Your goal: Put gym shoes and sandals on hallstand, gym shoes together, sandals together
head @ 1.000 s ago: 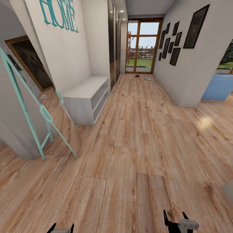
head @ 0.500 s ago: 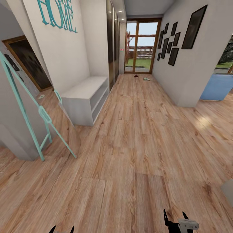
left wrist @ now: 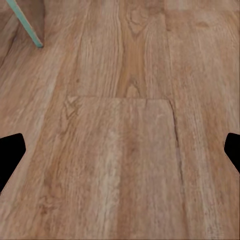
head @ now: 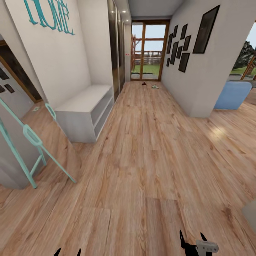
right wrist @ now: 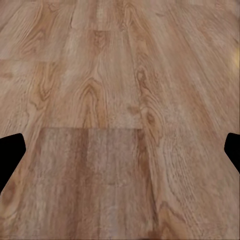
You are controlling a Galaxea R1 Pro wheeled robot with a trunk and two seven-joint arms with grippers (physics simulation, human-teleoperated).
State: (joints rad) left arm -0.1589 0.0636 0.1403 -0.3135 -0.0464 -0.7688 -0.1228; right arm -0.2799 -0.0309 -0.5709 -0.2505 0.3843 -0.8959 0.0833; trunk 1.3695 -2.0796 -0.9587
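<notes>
- Wood-grain corridor floor (head: 142, 160) runs through the head view toward a glass door (head: 147, 51) at 12 o'clock.
- Far down by that door lie two small things: one dark, a sandal (head: 143, 84), and one pale, a gym shoe (head: 154, 86); too small to count further.
- One pale hallstand (head: 85, 112) stands against the wall at 10 o'clock, its bench top and two open shelves bare.
- One teal-framed mirror (head: 32, 142) leans at 8 o'clock.
- Left gripper (head: 67, 252) sits at 7 o'clock, right gripper (head: 193, 240) at 5 o'clock, both low, tips pointing forward, two tips each, spread.
- Left wrist view: two black fingertips (left wrist: 11, 150) wide apart over bare planks.
- Right wrist view: fingertips (right wrist: 11, 150) likewise apart, holding nothing.
</notes>
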